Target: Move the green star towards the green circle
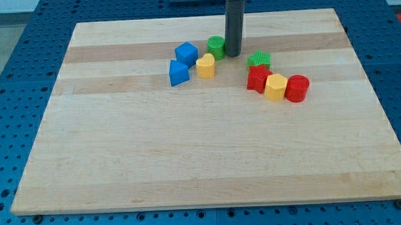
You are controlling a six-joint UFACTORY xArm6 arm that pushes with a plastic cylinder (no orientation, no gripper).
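The green star (259, 59) lies right of the board's centre near the view's top, touching the red star (257, 78) just below it. The green circle (215, 46) lies to its left. My tip (233, 55) stands on the board between the two green blocks, right beside the green circle's right side and a short gap left of the green star. The rod rises straight up out of the view's top.
A blue cube (186, 53), a blue triangular block (178, 73) and a yellow heart (205, 66) cluster left of the green circle. A yellow hexagon (276, 87) and a red circle (296, 88) sit right of the red star. The wooden board (188, 153) lies on a blue surface.
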